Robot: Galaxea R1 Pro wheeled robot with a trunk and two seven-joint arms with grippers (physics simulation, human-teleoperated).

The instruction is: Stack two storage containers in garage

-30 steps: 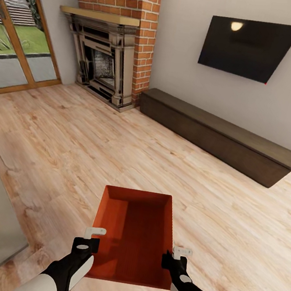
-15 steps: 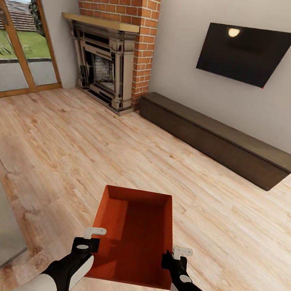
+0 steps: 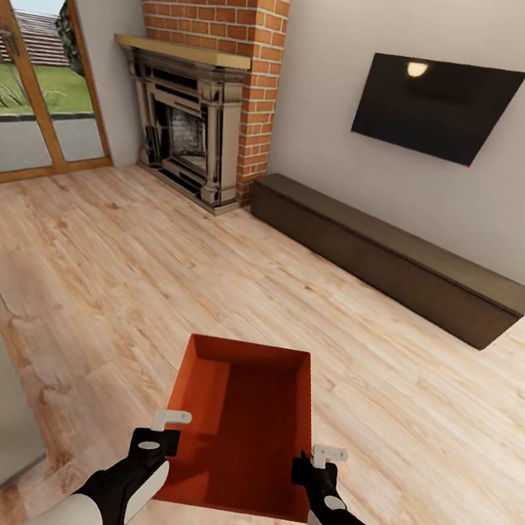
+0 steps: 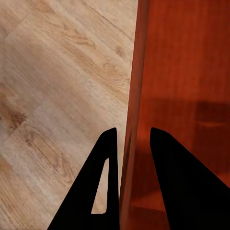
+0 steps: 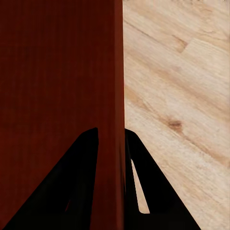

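While the left gripper [image 3: 171,427] and right gripper [image 3: 321,462] each pinch a side wall of one red container [image 3: 241,417], it hangs over the wood floor [image 3: 124,273]. Fireplace [image 3: 183,125] and TV [image 3: 434,107] ahead: living room, garage trip and stacking left.

Containers [image 3: 239,425]: one, red-orange, open-topped. Grippers: two, left [image 3: 170,424] and right [image 3: 317,458]. Fireplaces [image 3: 187,126]: one, brick. TVs [image 3: 434,107]: one, wall-mounted. Low dark cabinets [image 3: 387,256]: one. Glass doors [image 3: 27,86]: one.
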